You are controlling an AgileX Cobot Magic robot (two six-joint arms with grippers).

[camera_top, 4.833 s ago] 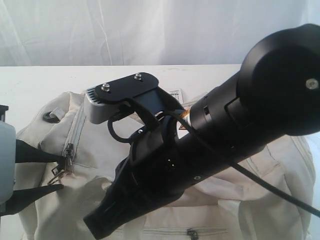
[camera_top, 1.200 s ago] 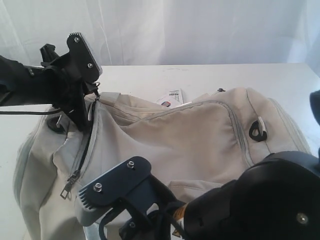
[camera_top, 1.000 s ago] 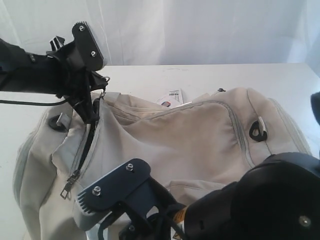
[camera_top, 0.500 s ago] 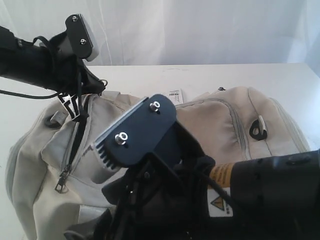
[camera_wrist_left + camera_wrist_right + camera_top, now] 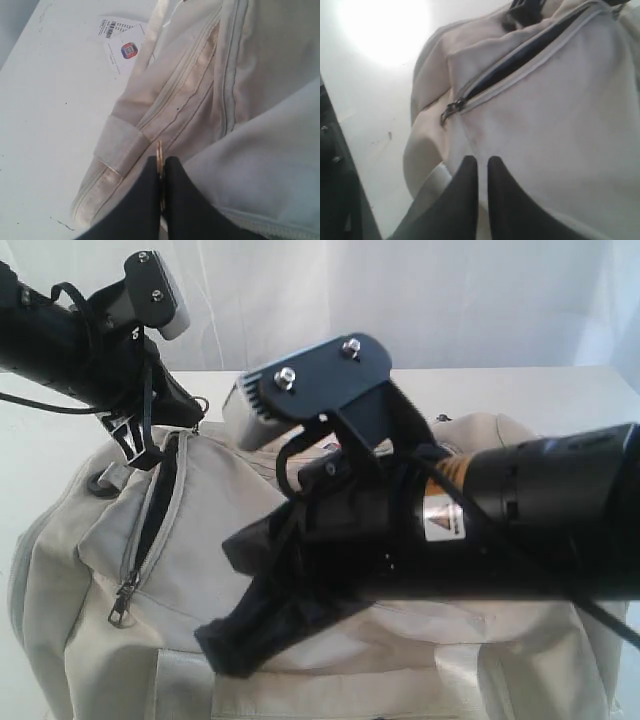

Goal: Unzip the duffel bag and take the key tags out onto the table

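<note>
right gripper (image 5: 481,162), clenched empty, has swung over the duffel bag (image 5: 200,560) toward its open zip (image 5: 155,510); left gripper (image 5: 162,162) pinches the far-left pull (image 5: 159,149); reach-in next.

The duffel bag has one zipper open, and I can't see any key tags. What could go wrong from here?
1. The left gripper pinches only a thin metal ring; it might slip out, letting the duffel bag sag and the zipper opening close.
2. The right gripper is shut over plain fabric beside that opening; it could snag cloth instead of entering.
3. No key tags show, so any reach inside would be blind.
</note>
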